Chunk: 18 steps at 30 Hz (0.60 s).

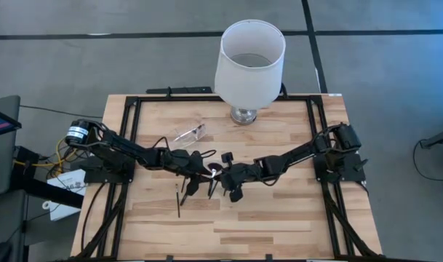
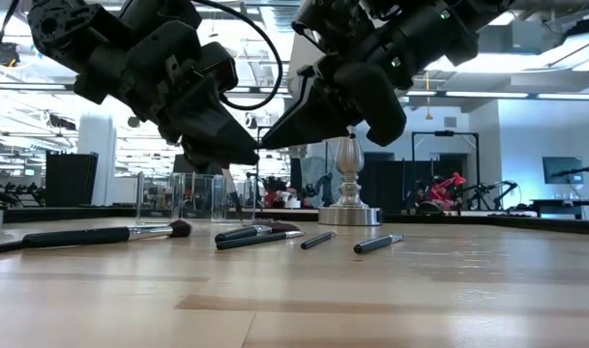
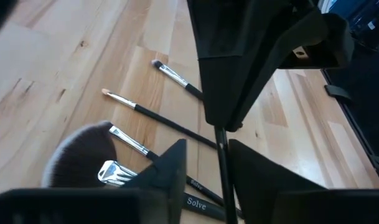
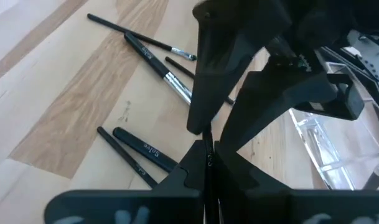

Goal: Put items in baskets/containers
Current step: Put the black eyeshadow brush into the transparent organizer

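Observation:
Both grippers meet above the table's middle around one thin dark brush (image 3: 222,168). My right gripper (image 4: 208,152) is shut on it. My left gripper (image 3: 206,149) is open, with a finger on either side of the shaft; whether one touches it I cannot tell. In the high view my left gripper (image 1: 205,169) and right gripper (image 1: 220,172) stand tip to tip. Several more brushes (image 2: 255,232) lie flat on the wood below, among them a fan-headed one (image 3: 83,155). The clear box (image 1: 190,134) lies behind them toward the far edge. My right gripper pinches the brush's thin dark shaft (image 3: 219,129) between its two fingertips, coming down at a slant from the table's right. The brush is lifted clear of the table and runs on between my left gripper's fingers. Which end it holds I cannot tell.
A large white lampshade (image 1: 249,62) on a glass base (image 2: 350,193) stands at the far edge, right of the box. Loose brushes (image 1: 180,198) are scattered under and near-left of the grippers. Bare wood lies along the near edge and to the right.

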Available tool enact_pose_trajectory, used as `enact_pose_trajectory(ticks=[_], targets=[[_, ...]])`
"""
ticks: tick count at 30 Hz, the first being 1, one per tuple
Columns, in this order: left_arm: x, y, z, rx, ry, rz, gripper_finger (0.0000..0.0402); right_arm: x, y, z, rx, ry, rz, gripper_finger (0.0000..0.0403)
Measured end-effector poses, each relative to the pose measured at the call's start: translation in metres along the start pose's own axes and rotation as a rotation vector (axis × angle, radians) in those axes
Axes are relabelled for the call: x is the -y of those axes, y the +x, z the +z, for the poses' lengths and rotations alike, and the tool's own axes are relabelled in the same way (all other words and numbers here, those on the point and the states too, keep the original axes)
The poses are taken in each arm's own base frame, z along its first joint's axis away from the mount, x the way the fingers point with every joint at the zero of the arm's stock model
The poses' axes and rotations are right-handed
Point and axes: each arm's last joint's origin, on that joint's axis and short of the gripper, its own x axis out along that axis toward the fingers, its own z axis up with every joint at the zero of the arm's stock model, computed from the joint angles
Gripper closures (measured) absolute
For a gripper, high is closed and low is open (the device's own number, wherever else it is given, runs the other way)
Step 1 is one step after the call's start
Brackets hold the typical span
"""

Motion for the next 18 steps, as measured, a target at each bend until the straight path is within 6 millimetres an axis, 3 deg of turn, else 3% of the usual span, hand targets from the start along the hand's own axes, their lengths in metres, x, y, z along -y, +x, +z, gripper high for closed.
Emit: enact_pose_trajectory(ticks=[6,13,18], targets=[[-0.002,0.000,0.001,0.004,-0.009,0.002,0.0384,0.002,0.000,0.002,0.025,0.007,-0.018,0.0379],[-0.003,-0.003,0.004,0.027,-0.013,0.037,0.0386,0.004,-0.006,0.018,0.141,-0.028,-0.079,0.0368],[-0.002,-0.017,0.020,0.110,0.022,0.049,0.0385,0.014,-0.049,0.064,0.265,-0.264,-0.260,0.0365]])
